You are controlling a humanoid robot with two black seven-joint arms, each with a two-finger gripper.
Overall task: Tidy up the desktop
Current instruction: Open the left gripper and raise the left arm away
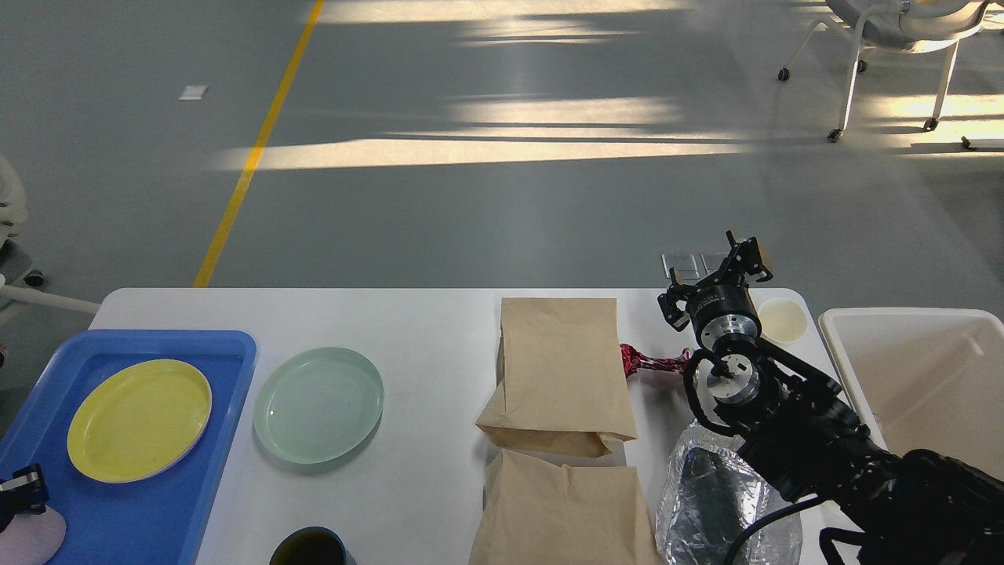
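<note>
Nearest me, by the front edge of the desktop [423, 329], a dark cup [311, 547] pokes into view, its contents too dark to read. To its right lie two brown paper bags, the nearer bag [561, 514] and the farther bag [563, 373], their edges touching or overlapping. Right of the nearer bag sits a crumpled clear plastic bag [710, 490] with something dark inside.

My left gripper [20, 496] shows only as a small dark part at the frame's left edge, over the near corner of the blue tray [227, 369], touching something pale pink; I cannot tell how its fingers stand. The tray holds a yellow plate [139, 420]. A pale green plate [318, 404] lies just right of the tray.

My right gripper [718, 271] is raised above the desktop's far right corner, fingers spread apart, holding nothing. Below it a red wrapper [647, 361] lies beside the farther bag, and a small cream disc [782, 319] sits near the corner. Right of the desktop stands an off-white bin [941, 329]; what I can see of its inside shows only bare walls.
</note>
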